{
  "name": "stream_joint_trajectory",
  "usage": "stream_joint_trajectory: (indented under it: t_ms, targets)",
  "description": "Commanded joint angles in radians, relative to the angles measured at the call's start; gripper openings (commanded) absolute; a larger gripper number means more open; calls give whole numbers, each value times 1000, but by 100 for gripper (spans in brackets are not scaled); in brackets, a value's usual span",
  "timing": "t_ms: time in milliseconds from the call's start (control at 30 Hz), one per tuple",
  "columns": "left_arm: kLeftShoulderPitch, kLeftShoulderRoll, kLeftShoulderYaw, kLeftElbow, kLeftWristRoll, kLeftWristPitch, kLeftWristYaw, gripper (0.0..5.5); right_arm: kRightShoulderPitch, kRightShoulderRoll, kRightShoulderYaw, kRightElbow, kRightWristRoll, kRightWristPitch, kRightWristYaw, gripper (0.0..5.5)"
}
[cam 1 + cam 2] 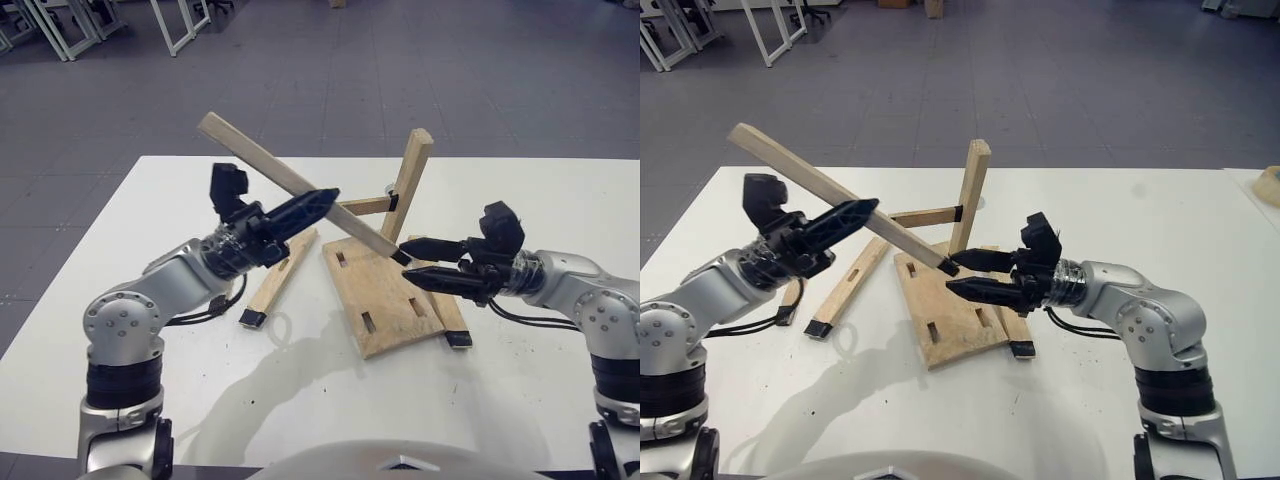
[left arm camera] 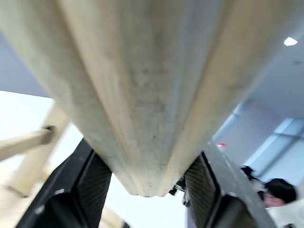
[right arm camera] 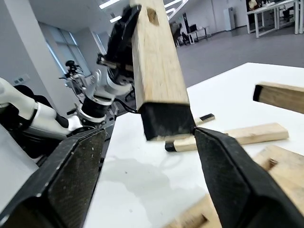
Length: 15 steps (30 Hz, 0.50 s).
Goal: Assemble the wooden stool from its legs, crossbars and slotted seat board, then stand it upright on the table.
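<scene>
- The left hand (image 1: 325,198) is clamped on a long wooden leg (image 1: 255,157) partway along its length, and holds it slanting above the bench (image 1: 520,400), bare end high and far, black-capped end low.
- The right hand (image 1: 408,258) has its two fingers (image 3: 76,175) spread apart on either side of that capped end. They are not gripping it.
- Straight below lies the seat board (image 1: 385,310), a flat pale slab cut with short rectangular slots.
- A second leg (image 1: 412,165) rises, slightly tilted, from the board's far edge just behind the capped end. A short crossbar (image 1: 365,207) juts from it toward the left hand, with a black band at the joint.
- A third leg (image 1: 283,272) lies flat on the bench beneath the left hand, black cap nearest the robot.
- A fourth leg (image 1: 452,322) lies along the board's right edge, also capped.
- All the wood is pale and unpainted, with visible grain. The bench top is smooth white, over a grey floor (image 1: 400,60).
</scene>
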Motion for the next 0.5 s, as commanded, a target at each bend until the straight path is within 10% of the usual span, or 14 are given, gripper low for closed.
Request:
stream_joint_trajectory:
  t_ms: [33,500]
  targets:
    - [41,97,22,14,244,-81,-170,206,-3,-78,106,59,-243,-121,-19,339]
    - [103,14,-88,92,703,-300,-361,206,-18,-124,330,167,-786,-414,-100,339]
